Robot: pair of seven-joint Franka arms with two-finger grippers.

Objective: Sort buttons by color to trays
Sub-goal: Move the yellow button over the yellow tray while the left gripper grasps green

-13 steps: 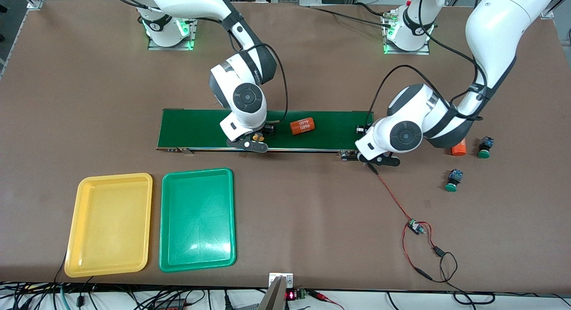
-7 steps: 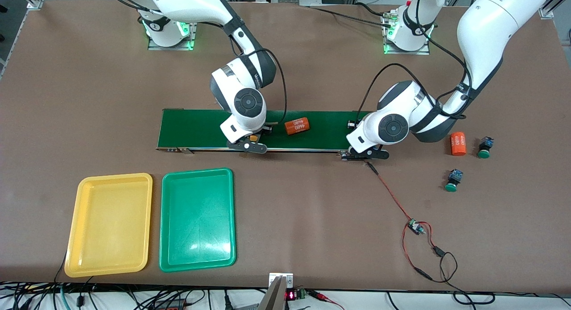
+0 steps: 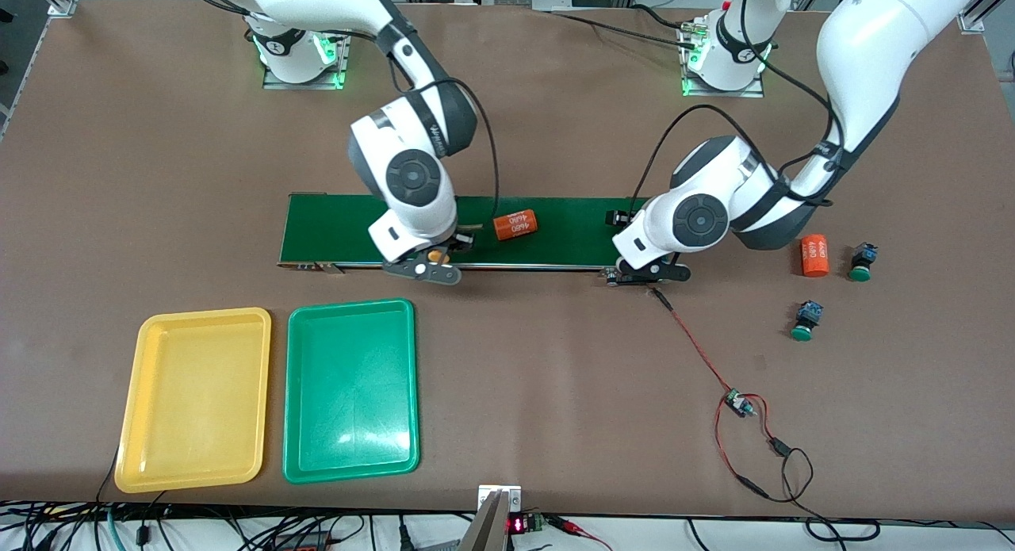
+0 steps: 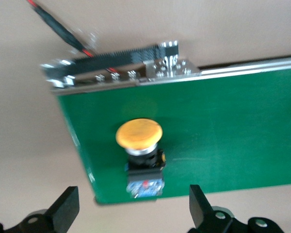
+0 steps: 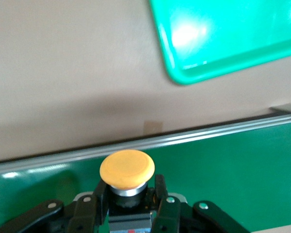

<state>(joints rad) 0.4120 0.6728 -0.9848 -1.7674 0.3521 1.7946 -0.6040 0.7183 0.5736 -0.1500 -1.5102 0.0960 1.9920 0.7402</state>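
My right gripper (image 5: pixel 129 199) is shut on an orange-yellow button (image 5: pixel 127 169), cap outward, over the conveyor belt's edge nearer the front camera (image 3: pixel 434 255). My left gripper (image 4: pixel 132 213) hangs open over the belt's end toward the left arm (image 3: pixel 644 272). A second orange-yellow button (image 4: pixel 139 134) lies free on the belt there, just off the fingertips (image 4: pixel 67 208); it is hidden in the front view (image 3: pixel 614 217). Two green buttons (image 3: pixel 802 321) (image 3: pixel 862 262) lie on the table past that end of the belt. The yellow tray (image 3: pixel 151 337) and green tray (image 3: pixel 301 329) sit side by side near the front camera, both bare.
The long dark green conveyor belt (image 3: pixel 341 226) crosses the table's middle with an orange cylinder (image 3: pixel 515 224) on it. Another orange cylinder (image 3: pixel 814 254) lies beside the green buttons. A small circuit board (image 3: pixel 737 403) with red and black wires lies nearer the front camera.
The right gripper closed on its button and shifted toward the right arm's end. The left gripper opened and left its button on the belt. The cylinder rode along the belt toward the right arm.
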